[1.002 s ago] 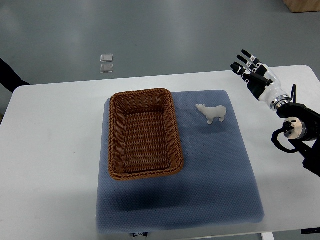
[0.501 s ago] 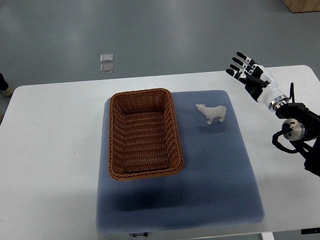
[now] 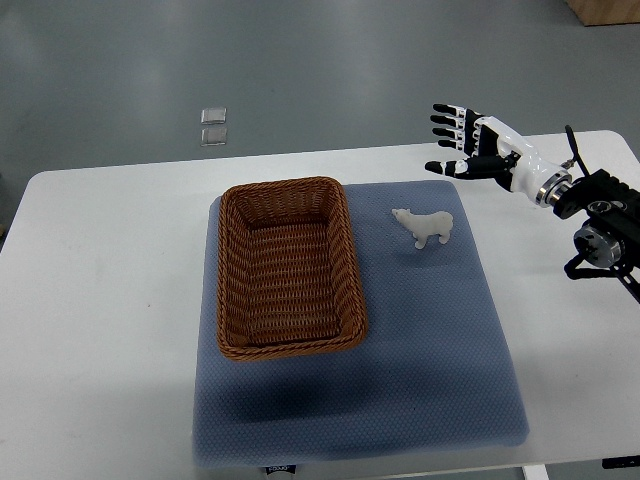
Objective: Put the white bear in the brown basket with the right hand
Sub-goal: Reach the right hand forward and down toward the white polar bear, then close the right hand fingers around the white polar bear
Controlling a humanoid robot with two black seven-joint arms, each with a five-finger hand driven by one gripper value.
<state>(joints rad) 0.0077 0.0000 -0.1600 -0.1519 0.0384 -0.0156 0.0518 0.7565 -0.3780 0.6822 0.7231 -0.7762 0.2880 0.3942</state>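
White tabletop (image 3: 110, 290) carries a blue-grey mat (image 3: 430, 340); on it a small white toy bear (image 3: 423, 226) stands just right of an empty brown wicker basket (image 3: 288, 267). Far right, the right hand (image 3: 468, 146) hovers, fingers spread, holding nothing

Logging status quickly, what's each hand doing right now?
Right hand: open, fingers spread, holding nothing.
Left hand: not in view.

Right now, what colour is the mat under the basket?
Blue-grey with a fine dotted texture; the mat shows best in the top view.
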